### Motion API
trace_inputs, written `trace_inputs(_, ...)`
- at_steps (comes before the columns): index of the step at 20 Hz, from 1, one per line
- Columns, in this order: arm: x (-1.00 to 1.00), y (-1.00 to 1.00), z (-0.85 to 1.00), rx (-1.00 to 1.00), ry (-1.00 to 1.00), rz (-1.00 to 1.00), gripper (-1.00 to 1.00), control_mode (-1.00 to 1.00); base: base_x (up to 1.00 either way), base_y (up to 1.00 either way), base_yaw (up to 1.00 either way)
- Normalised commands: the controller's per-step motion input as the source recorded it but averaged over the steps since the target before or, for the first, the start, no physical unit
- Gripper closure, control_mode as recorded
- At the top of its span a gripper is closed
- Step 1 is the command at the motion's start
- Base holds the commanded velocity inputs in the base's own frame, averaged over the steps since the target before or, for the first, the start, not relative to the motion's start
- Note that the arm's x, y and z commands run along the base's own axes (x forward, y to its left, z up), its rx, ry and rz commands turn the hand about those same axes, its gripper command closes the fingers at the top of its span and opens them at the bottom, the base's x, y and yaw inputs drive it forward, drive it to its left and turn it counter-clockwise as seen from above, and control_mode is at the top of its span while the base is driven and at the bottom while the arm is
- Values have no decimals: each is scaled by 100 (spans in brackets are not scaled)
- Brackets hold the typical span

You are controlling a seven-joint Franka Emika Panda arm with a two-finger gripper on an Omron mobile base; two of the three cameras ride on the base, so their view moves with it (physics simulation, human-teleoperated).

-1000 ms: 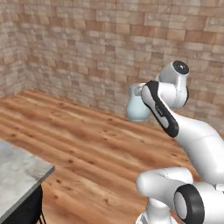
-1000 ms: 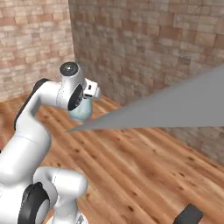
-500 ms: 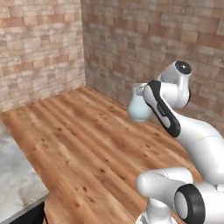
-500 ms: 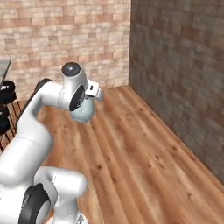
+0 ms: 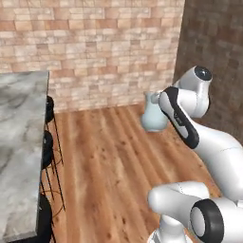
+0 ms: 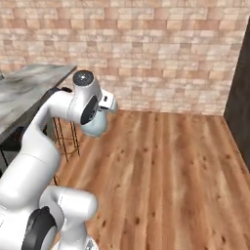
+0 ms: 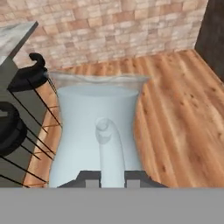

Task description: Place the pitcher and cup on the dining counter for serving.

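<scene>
So gripper (image 7: 112,175) prob clamped on pitcher (image 7: 98,131) handle, carried upright, right of dining counter (image 5: 21,142) w/ stools.

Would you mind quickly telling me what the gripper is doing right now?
Gripper: shut on the pitcher, gripping it by the handle and carrying it in the air above the wood floor.

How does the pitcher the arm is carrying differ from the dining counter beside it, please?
The pitcher is pale blue-grey translucent glass; the dining counter is opaque grey-white marbled stone. The pitcher is rounded, with a flared rim and a handle; the dining counter is a long flat slab. The pitcher hangs in the air, held by its handle in the gripper; the dining counter stands on the floor with black stools along its side. Both are pale and cool-toned.
</scene>
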Motion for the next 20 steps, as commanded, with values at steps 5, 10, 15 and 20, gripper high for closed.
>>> trace_inputs(5,0,0,0,0,0,0,100,100,83,-26,81)
trace_inputs(10,0,0,0,0,0,0,100,100,69,-28,82)
trace_inputs(15,0,0,0,0,0,0,100,100,48,-46,82)
trace_inputs(20,0,0,0,0,0,0,100,100,27,-62,80)
